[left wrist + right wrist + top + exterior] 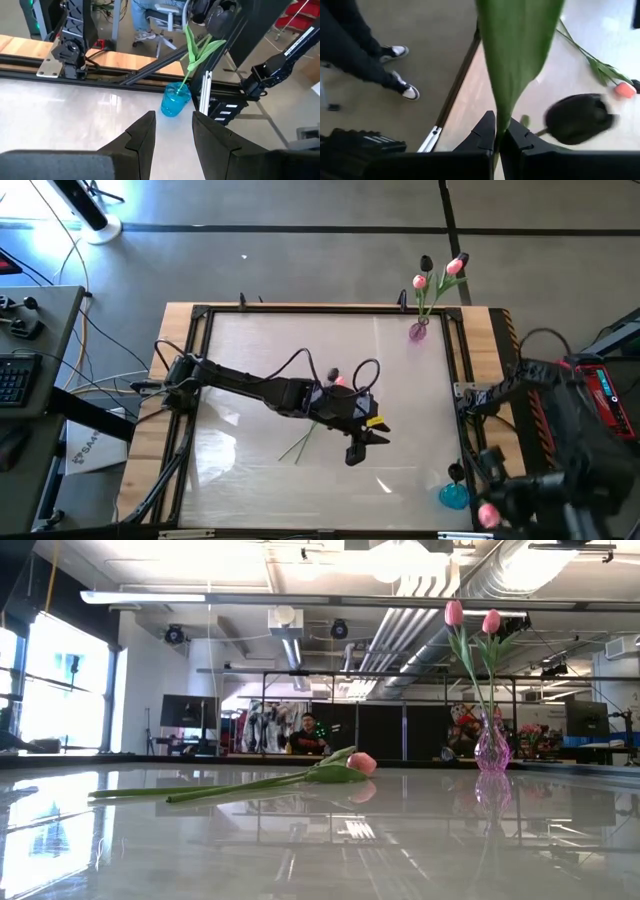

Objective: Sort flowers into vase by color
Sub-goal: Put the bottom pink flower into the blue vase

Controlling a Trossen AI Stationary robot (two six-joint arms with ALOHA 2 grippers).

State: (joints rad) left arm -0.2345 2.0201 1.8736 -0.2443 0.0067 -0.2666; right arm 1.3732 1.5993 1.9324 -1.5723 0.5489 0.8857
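My left gripper (pixel 362 448) hangs open and empty over the middle of the table; it also shows in the left wrist view (pixel 172 117). Two tulips lie under its arm, one pink head (pixel 341 381) and one dark head (pixel 331 372), with their stems (pixel 300 445) flat on the table. My right gripper (pixel 500 127) is at the near right corner, shut on a green tulip stem. That stem (pixel 189 60) is out of the blue vase (pixel 175 99). A dark head (pixel 577 117) shows close by. The purple vase (pixel 418 331) at the far right holds pink tulips (pixel 455 612). My right gripper pinches the tulip's green stem, at the base of a broad leaf (pixel 501 122), between its two fingers. The leaf (pixel 517 50) runs on past the fingertips. In the left wrist view a dark tulip's lower end (pixel 179 89) stands in the blue vase.
A pink head (pixel 488 515) shows beside the blue vase (pixel 453 496) at the table's near right corner. A black frame rail (pixel 190 420) runs round the glossy tabletop. A person's legs (pixel 365 55) stand on the floor beyond the table's edge.
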